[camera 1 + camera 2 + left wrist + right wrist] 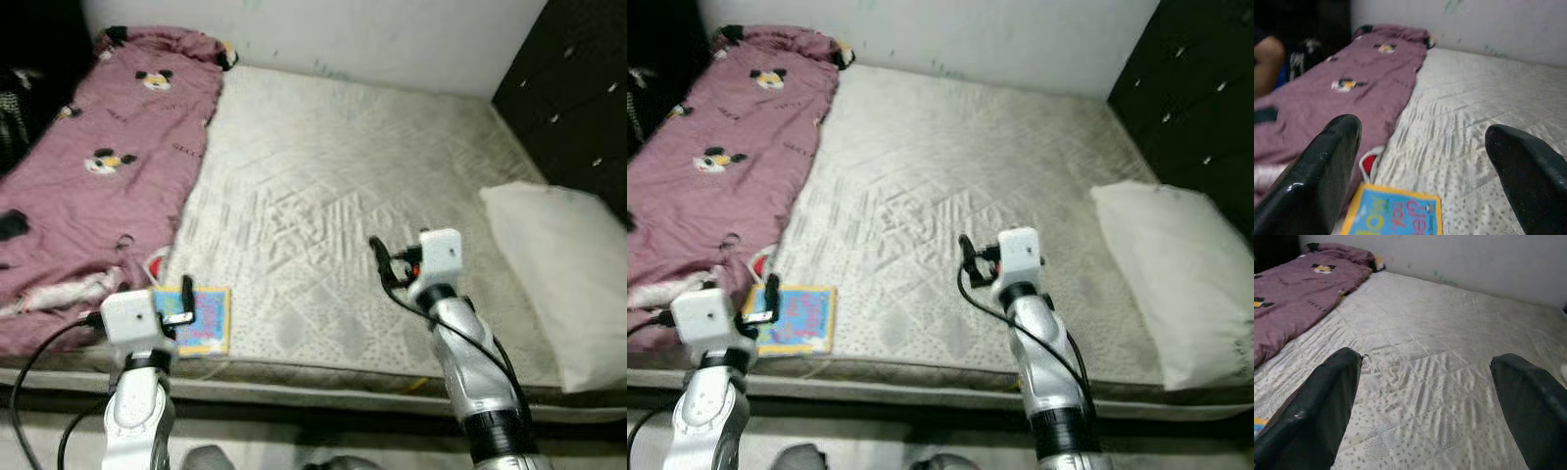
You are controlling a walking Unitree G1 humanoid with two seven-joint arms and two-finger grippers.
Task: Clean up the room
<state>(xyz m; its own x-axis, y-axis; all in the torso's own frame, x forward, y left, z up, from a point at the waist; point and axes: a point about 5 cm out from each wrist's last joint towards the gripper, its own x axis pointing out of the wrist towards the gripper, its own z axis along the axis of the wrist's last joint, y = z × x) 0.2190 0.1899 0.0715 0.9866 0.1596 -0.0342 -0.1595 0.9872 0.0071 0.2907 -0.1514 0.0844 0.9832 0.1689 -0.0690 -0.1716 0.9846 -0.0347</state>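
One children's book [201, 320] lies flat at the mattress's [333, 225] front edge, beside the pink blanket [88, 176]; thin, light, probably stiff, best pinched by its free edge. Left gripper [179, 311] hovers over it, fingers spread; right gripper [384, 262] also gapes wide.

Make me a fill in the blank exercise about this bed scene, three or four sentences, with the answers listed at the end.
1. The blanket with cartoon mouse prints covering the robot's left side of the mattress is ____ in colour.
2. The blue children's book lies near the mattress's front edge, right before the ____ gripper.
3. The white pillow lies on the robot's ____ side of the mattress.
4. The right gripper hovers over bare mattress with its fingers ____.

Answers: pink; left; right; open
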